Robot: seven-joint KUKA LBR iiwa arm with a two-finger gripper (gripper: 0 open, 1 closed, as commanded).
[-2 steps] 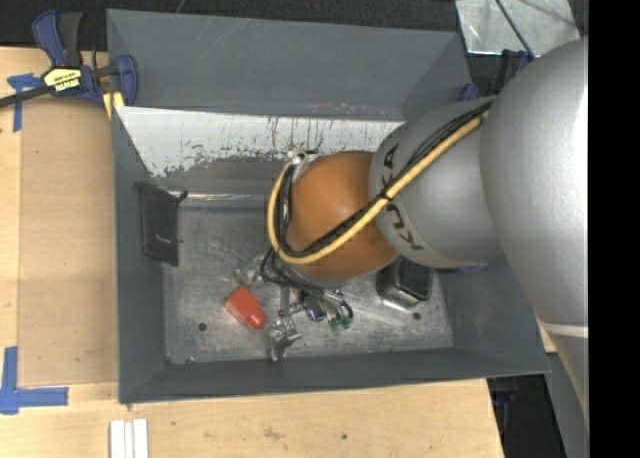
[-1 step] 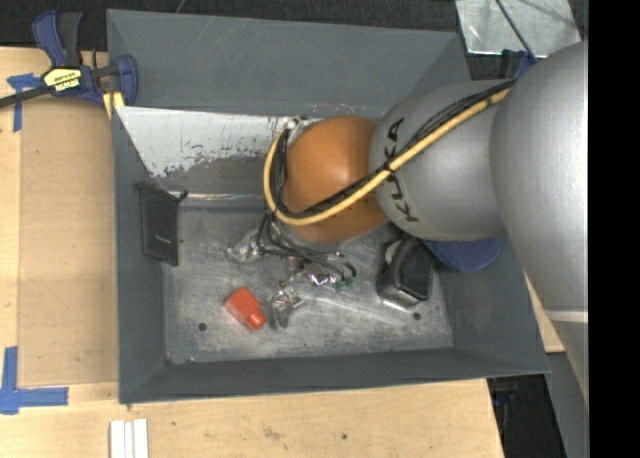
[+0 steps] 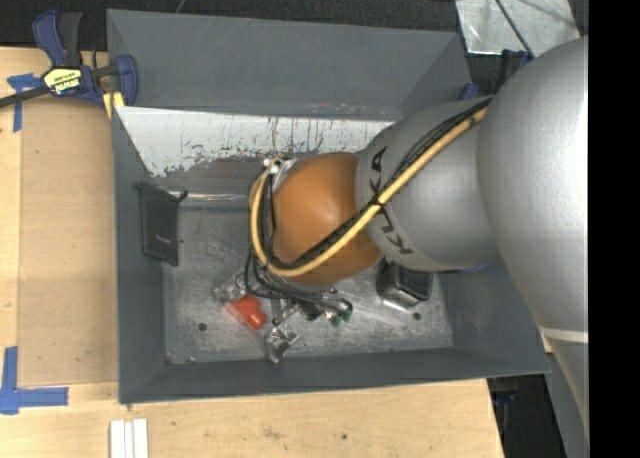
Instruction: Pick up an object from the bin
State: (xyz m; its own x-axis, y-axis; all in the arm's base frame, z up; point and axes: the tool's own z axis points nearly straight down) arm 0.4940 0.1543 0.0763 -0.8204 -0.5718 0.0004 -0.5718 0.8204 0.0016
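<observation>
**Hand low at the front of the bin, beside a small red piece**

Hand (image 3: 283, 326) sits low over the floor of the grey metal bin (image 3: 300, 76), close to the front wall and roughly midway along it. Seen from the room, it hangs beneath the rounded orange cover (image 3: 310, 211) on the wrist, which hides its upper part. A yellow cable (image 3: 262, 216) loops round the left side of that cover and runs back along the silver arm (image 3: 470, 196), which enters from the right. Whether the hand is apart or together cannot be told, because its lower end shows from above only as a cluster of dark and bright metal parts.

The small red piece (image 3: 245, 313), blocky in shape, lies on the bin floor just left of the hand and near the front wall. It is the thing nearest the hand, and whether the two touch cannot be told. A small green piece (image 3: 341, 317) lies just right of the hand, partly tucked under its dark parts.

A flat black slab (image 3: 160, 223) rests against the left wall, toward the back, well apart from the hand. A dark grey boxy thing (image 3: 403, 286) with a paler edge lies on the floor to the right, partly under the arm. The floor around these things is scuffed bare metal.
</observation>
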